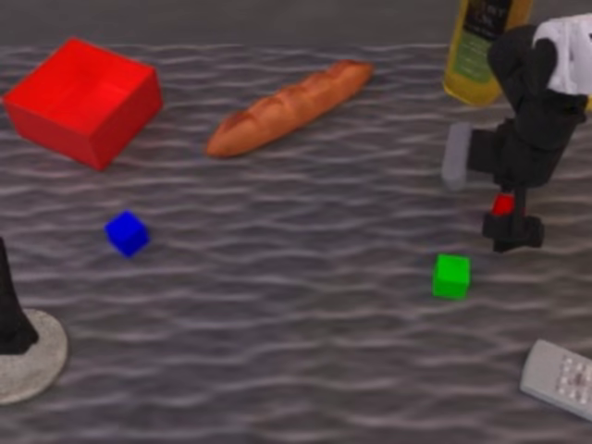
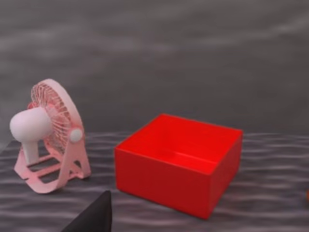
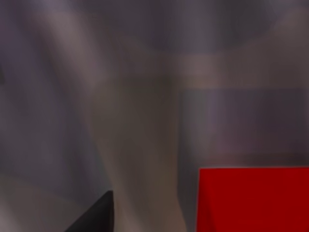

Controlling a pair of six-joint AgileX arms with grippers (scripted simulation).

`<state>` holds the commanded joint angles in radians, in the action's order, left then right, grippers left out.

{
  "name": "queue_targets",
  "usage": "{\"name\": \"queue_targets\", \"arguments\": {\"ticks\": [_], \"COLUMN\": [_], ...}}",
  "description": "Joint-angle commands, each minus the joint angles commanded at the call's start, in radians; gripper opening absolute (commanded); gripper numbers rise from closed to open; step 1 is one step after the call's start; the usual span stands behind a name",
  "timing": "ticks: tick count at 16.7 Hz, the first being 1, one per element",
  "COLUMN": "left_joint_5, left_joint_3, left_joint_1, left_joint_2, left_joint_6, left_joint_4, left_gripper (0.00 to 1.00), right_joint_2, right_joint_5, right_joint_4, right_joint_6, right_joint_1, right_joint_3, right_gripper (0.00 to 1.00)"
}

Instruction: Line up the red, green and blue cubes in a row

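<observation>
The red cube [image 1: 502, 204] lies at the table's right, under my right gripper [image 1: 511, 225], which hangs over it, open. In the right wrist view the red cube [image 3: 253, 200] fills one corner, apart from the one dark finger [image 3: 99, 215] that shows. The green cube [image 1: 451, 276] rests on the table just left of and nearer than the right gripper. The blue cube [image 1: 127, 233] sits alone at the left. My left arm is parked at the left edge of the top view; one finger [image 2: 96, 217] shows in its wrist view, holding nothing.
A large red box [image 1: 83, 100] stands at the back left, with a pink fan [image 2: 48, 135] beside it. A bread loaf [image 1: 289, 106] lies at the back middle, a yellow bottle [image 1: 481, 46] at the back right. A remote [image 1: 560, 377] lies front right, a grey round base [image 1: 28, 356] front left.
</observation>
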<state>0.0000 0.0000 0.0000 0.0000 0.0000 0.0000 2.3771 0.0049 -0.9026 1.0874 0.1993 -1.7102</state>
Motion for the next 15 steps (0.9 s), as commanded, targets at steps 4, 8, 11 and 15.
{"name": "queue_targets", "arguments": {"ticks": [4, 8, 11, 15], "left_joint_5": [0.000, 0.000, 0.000, 0.000], "left_joint_3": [0.000, 0.000, 0.000, 0.000], "left_joint_1": [0.000, 0.000, 0.000, 0.000], "left_joint_2": [0.000, 0.000, 0.000, 0.000], "left_joint_6": [0.000, 0.000, 0.000, 0.000], "left_joint_4": [0.000, 0.000, 0.000, 0.000], "left_gripper": [1.00, 1.00, 1.00, 1.00], "right_joint_2": [0.002, 0.002, 0.002, 0.002], "right_joint_5": [0.000, 0.000, 0.000, 0.000], "right_joint_4": [0.004, 0.004, 0.004, 0.004], "right_joint_6": [0.000, 0.000, 0.000, 0.000], "right_joint_1": [0.000, 0.000, 0.000, 0.000], "right_joint_3": [0.003, 0.003, 0.003, 0.003], "right_gripper": [1.00, 0.70, 0.47, 0.17]}}
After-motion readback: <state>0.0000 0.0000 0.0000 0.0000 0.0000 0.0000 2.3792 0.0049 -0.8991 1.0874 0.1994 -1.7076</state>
